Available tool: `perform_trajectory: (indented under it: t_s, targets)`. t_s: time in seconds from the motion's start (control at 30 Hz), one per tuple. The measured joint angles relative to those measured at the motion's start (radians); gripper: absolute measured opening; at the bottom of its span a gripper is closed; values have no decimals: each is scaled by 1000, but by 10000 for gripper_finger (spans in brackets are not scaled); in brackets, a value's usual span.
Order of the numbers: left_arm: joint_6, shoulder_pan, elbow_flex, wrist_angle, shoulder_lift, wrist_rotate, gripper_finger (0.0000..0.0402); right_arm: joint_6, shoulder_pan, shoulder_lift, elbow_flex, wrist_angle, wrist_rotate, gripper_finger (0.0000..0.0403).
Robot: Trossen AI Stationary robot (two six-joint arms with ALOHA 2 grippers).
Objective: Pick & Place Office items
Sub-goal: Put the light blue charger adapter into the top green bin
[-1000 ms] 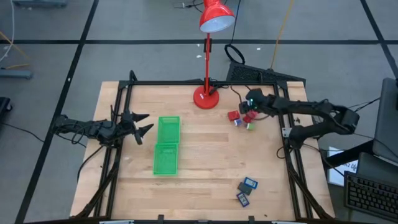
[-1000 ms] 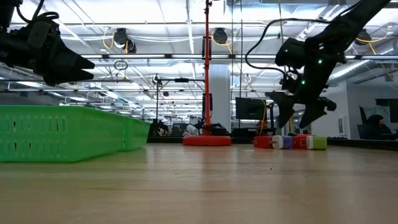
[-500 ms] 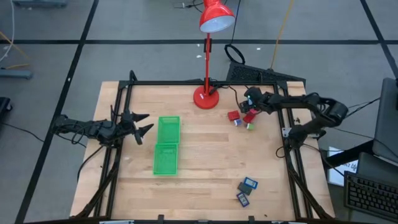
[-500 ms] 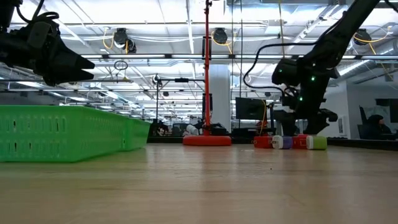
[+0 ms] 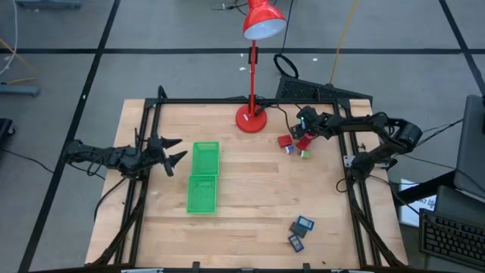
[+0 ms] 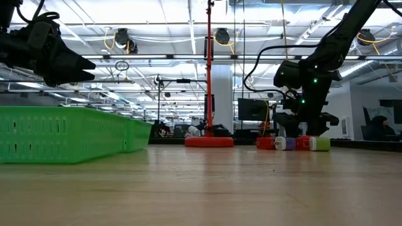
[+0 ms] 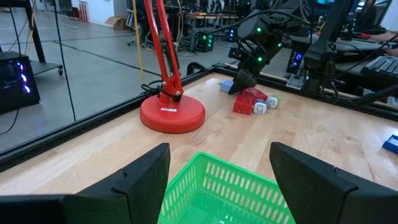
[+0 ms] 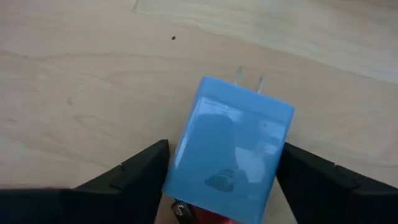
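My right pincer (image 8: 227, 186) straddles the blue plug (image 8: 231, 148) near the table's far right corner, fingers not yet clamped; an off-centre squeeze could squirt it sideways.

Blue block (image 8: 229, 152) cut off at the picture's edge (red piece (image 8: 208, 216) beneath barely visible)

No words or numbers can be read anywhere. The red lamp's (image 7: 172, 114) round base has a small white label on it, but its print is too tiny to make out.
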Motion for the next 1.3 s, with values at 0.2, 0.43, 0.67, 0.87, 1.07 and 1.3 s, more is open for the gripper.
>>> perform_trajectory:
  t_s: [0.2,0.43,0.67,0.87,1.07,1.3]
  targets:
    - [0,0,0,0,0,0,273,-40,0,-1,0,-1,-3,223]
    - [0,0,0,0,0,0,274,-145,0,-22,-2,25,0,233]
    - [0,0,0,0,0,0,274,-198,1,-184,-2,53,-68,216]
    - [0,0,0,3,0,0,273,-221,61,-341,-1,58,-157,226]
    - [-5,0,0,7,0,-1,274,-348,180,-408,-1,118,-226,217]
    - [-70,0,0,147,0,-2,274,-435,355,-401,-1,244,-363,225]
